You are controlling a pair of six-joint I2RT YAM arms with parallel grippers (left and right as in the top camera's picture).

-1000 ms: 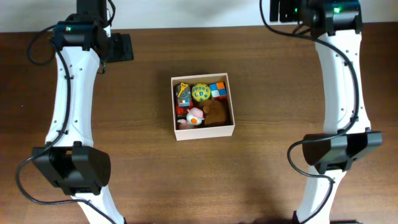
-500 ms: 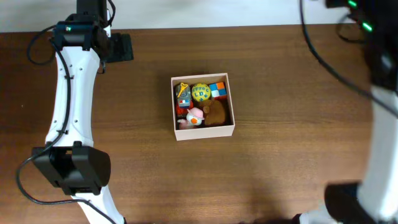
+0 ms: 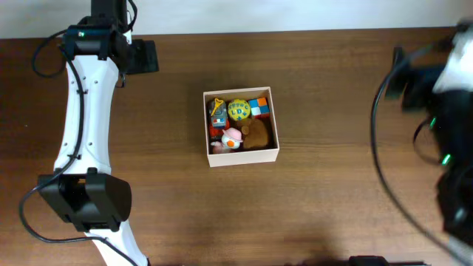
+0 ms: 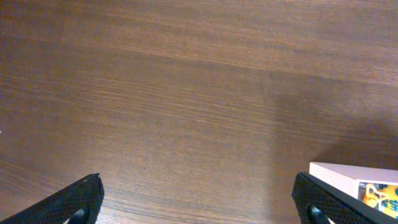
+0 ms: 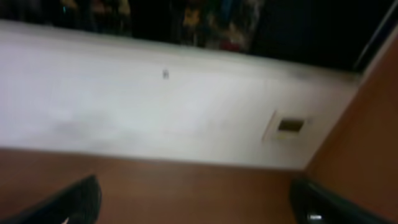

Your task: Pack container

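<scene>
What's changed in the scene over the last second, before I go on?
The right arm swung out to the right edge of the overhead view and is blurred in motion; its wrist camera now faces a white wall. Nothing was taken hold of or let go. The left arm, the container and the toys inside it stayed put, and both arms' jaws stay open and empty.

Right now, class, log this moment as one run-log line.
box: holds toys | left fingers: open, empty, clear of box | right fingers: open, empty, pointing at wall | packing: looks done
</scene>
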